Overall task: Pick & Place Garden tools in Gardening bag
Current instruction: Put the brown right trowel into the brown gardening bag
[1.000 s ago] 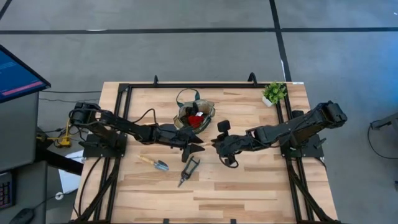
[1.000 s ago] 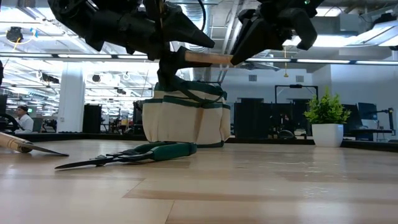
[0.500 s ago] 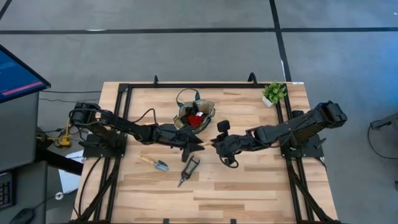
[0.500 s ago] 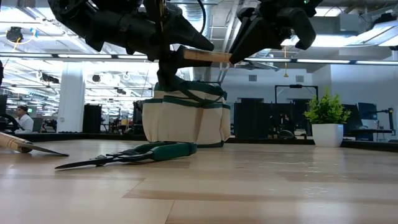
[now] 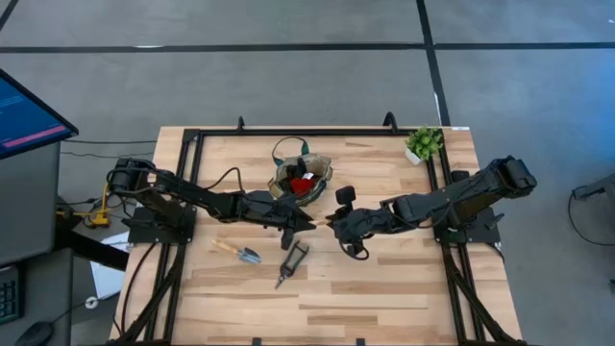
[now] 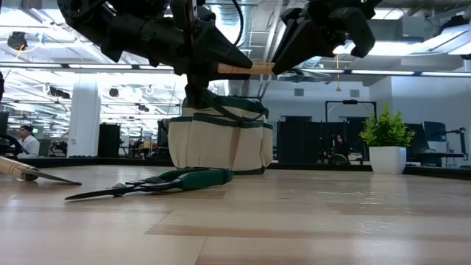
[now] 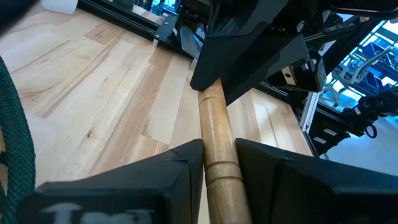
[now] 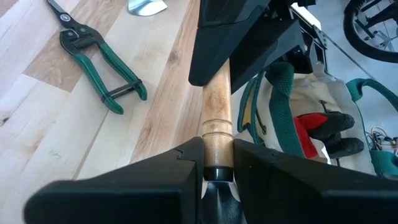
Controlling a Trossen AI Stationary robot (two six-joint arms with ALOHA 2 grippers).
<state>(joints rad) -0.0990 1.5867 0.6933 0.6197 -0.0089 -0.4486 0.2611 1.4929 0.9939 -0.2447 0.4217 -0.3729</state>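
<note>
High view, centre frame: left gripper (image 5: 300,222) clamps one end of a wood-handled tool (image 6: 239,68) as right gripper (image 5: 338,224) grips the other, just below the bag (image 5: 302,178). The handle runs level, left to right. The right should let go only once the left's hold looks firm.

Smooth varnished wood handle (image 8: 215,109) – matt black plastic fingers (image 8: 168,171); pale wood-grain table (image 5: 384,288), cloth bag (image 6: 217,143).
</note>
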